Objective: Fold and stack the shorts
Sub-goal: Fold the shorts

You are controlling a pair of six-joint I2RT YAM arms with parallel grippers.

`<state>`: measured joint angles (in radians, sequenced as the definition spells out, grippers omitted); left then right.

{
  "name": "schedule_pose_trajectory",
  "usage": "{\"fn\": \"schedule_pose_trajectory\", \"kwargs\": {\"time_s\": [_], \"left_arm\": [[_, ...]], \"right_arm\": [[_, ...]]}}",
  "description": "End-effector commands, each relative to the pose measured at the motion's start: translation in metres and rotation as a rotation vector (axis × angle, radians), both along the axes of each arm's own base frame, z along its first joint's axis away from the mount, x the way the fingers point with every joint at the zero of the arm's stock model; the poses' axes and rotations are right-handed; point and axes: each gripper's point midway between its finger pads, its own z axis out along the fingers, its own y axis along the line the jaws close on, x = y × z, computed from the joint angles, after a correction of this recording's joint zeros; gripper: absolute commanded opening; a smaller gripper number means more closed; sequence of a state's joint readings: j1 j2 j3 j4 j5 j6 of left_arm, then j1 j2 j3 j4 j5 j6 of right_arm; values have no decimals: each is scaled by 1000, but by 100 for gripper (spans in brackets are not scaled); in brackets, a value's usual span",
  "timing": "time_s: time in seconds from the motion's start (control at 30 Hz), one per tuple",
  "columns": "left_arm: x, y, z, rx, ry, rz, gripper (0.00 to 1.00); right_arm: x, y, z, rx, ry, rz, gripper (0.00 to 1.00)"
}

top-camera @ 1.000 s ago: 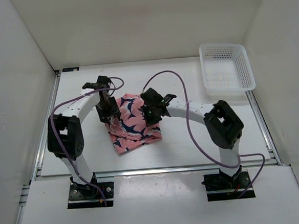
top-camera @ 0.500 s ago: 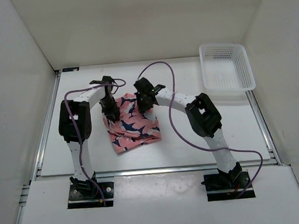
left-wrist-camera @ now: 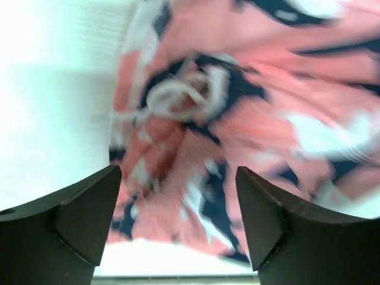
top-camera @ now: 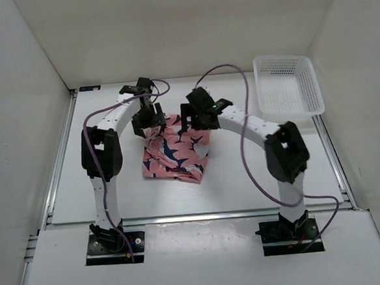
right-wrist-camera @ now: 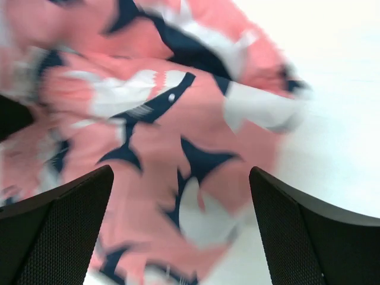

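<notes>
Left hand [top-camera: 151, 121]: fingers spread, gripping nothing, hanging over 11 o'clock edge of shorts [top-camera: 174, 155]. Shorts lying crumpled mid-counter [top-camera: 244, 178]. Right hand [top-camera: 192, 121]: fingers spread, hanging over shorts' 1 o'clock. Basket [top-camera: 287, 83]: sitting at counter's 2 o'clock corner.

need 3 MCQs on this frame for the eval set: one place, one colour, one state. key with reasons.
1. Where is the basket?
A) far right corner of the table
B) near left corner
C) centre

2. Base colour of the shorts?
A) green
B) salmon-pink
C) grey

3. The left gripper and right gripper are:
A) both shut
B) both open
C) only the left open

Key:
1 A, the top view shows it in the far right corner.
2 B, pink under a navy-and-white print.
3 B, each wrist view shows jaws wide apart over the fabric.
</notes>
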<state>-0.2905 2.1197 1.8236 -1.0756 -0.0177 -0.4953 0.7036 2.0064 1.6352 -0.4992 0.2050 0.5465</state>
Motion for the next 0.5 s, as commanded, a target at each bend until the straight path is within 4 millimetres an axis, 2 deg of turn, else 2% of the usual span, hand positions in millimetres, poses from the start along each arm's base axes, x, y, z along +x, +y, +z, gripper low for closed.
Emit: {"fn": "schedule_pose_trajectory", "kwargs": {"time_s": [0.0, 0.03, 0.07, 0.1, 0.13, 0.17, 0.2, 0.23, 0.27, 0.33, 0.37, 0.4, 0.47], "left_arm": [[1, 4, 103, -27, -200, -1, 92], [-4, 6, 127, -42, -249, 0, 92], [-7, 6, 142, -56, -279, -12, 92], [-13, 7, 153, -62, -296, -11, 92], [-16, 8, 166, -71, -327, -11, 92], [-28, 12, 183, -82, -367, -10, 92], [-31, 13, 193, -93, -402, -10, 92], [-37, 15, 200, -97, -430, -18, 92], [-52, 20, 208, -106, -462, -17, 92], [-62, 20, 219, -133, -520, -22, 92], [-74, 24, 232, -146, -564, -21, 92], [-80, 26, 223, -142, -551, -21, 92], [-91, 25, 229, -178, -573, -15, 92]], "right_arm": [[4, -40, 123, 35, -274, -93, 100], [1, -56, 128, -7, -302, -127, 100], [-3, -65, 136, -15, -320, -145, 100], [-11, -82, 153, -13, -342, -172, 100], [-15, -97, 151, -33, -336, -194, 100], [-20, -108, 153, -46, -337, -211, 100], [-28, -129, 162, -70, -348, -248, 100], [-36, -139, 153, -101, -332, -254, 100], [-41, -151, 150, -119, -329, -282, 100], [-58, -172, 151, -147, -326, -324, 100], [-66, -181, 141, -170, -306, -358, 100], [-76, -188, 144, -158, -306, -368, 100], [-92, -198, 136, -152, -294, -367, 100]]}}
